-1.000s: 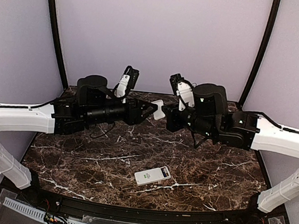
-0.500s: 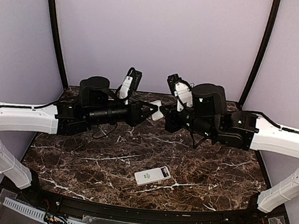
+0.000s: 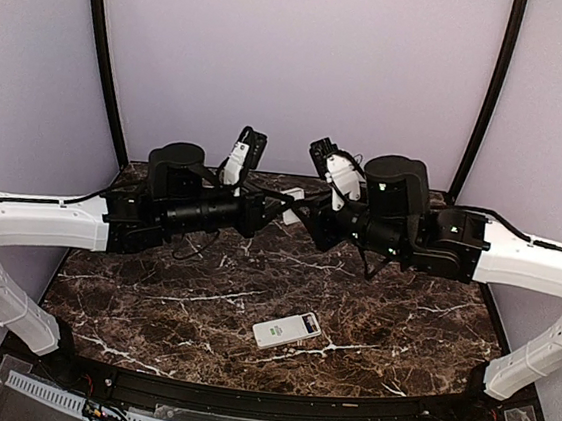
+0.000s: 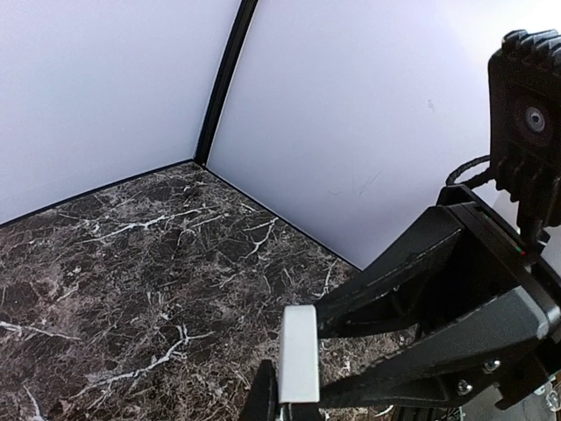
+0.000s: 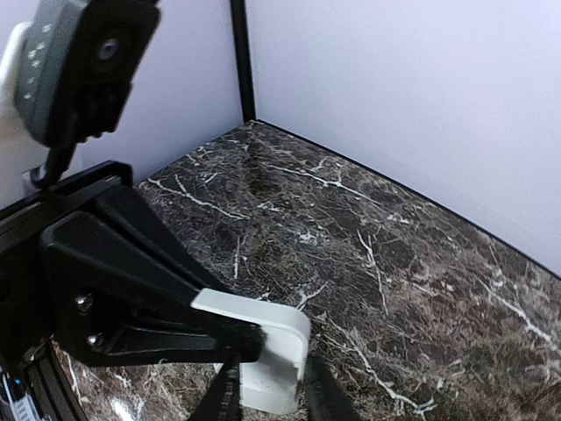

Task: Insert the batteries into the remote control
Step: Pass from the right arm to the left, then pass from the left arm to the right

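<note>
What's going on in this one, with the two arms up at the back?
The two arms meet above the back of the table. The left gripper has its fingers shut on a small white piece; the right gripper has its fingers either side of it, and whether they grip is unclear. It looks like a handover. The remote control lies face up near the front, untouched. No batteries show.

Left gripper (image 3: 285, 208) closed, right gripper (image 3: 307, 214) perhaps ajar
</note>
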Motion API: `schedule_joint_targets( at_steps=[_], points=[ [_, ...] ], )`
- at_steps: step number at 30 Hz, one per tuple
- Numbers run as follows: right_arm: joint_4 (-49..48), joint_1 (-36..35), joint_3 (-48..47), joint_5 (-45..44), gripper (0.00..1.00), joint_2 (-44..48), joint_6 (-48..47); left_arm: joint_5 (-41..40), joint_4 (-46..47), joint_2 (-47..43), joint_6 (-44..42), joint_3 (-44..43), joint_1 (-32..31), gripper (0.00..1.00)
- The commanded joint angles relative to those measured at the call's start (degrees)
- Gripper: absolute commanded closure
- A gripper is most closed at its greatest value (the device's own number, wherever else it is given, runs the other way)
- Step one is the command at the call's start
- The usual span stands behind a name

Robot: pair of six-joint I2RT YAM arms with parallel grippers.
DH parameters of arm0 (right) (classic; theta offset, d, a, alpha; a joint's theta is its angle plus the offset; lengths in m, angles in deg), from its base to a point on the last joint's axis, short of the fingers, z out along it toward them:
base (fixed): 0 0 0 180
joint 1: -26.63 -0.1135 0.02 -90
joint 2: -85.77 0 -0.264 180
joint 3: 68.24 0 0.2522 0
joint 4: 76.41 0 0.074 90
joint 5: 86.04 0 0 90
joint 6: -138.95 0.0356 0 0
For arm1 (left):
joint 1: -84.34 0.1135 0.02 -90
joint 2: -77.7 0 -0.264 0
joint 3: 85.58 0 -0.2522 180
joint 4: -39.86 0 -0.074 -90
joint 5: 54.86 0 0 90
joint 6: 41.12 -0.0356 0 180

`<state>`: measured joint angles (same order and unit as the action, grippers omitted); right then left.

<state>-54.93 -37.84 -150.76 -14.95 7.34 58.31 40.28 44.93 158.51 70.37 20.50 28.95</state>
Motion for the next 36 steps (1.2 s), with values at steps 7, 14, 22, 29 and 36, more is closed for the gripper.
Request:
schedule_joint_targets(
  at_steps=[7, 14, 22, 29, 36],
  points=[
    [6.3, 5.1, -0.1, 29.9, 0.06, 14.6, -5.3, -4.3, -1.1, -10.1, -43.1, 5.6, -6.1, 1.0],
    [17.1, 13.7, -7.7, 48.5, 0.01, 12.4, -0.8, -7.7, 3.8, -16.4, -68.4, 11.9, -12.9, 1.0],
    [22.5, 14.0, -12.5, 40.7, 0.1, 8.5, 15.5, -21.3, 19.5, -16.5, -94.5, 15.9, -19.5, 1.0],
    [12.0, 13.9, -7.1, 43.5, 0.33, 8.9, 35.5, -26.5, 34.1, -11.5, -107.8, 18.9, -20.4, 1.0],
    [7.6, 13.2, -5.4, 48.8, 0.48, 5.2, 44.0, -27.3, 45.4, -5.7, -113.4, 19.3, -20.5, 1.0]
  ],
)
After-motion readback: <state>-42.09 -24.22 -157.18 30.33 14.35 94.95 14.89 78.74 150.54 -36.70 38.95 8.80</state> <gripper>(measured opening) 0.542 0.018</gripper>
